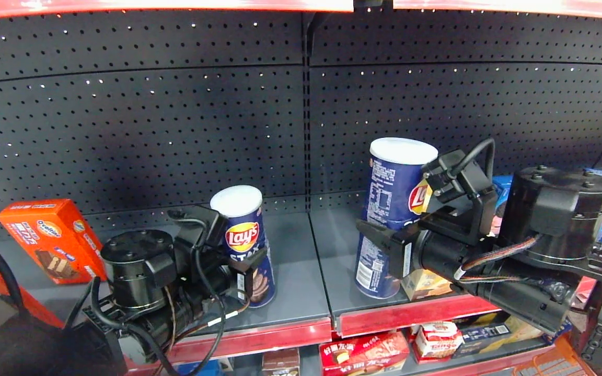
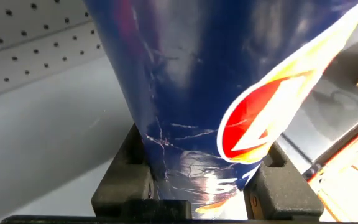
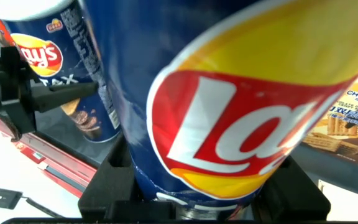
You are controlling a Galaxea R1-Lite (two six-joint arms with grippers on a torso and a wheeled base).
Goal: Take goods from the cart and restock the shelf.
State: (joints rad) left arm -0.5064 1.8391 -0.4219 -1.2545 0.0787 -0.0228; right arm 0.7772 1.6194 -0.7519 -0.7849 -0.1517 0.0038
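The left gripper [image 1: 251,261] is clamped on a blue chip can [image 1: 243,232] near the front edge of the shelf [image 1: 301,271]. The right gripper [image 1: 391,236] is clamped on a second can [image 1: 392,180], slightly tilted, by the same edge.

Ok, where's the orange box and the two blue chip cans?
orange box [image 1: 50,243], head view, front face.
left chip can [image 1: 237,200], head view, white lid.
right chip can [image 1: 403,150], head view, white lid.

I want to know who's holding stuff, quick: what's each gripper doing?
Left gripper: closed on the left chips can.
Right gripper: closed on the right chips can.
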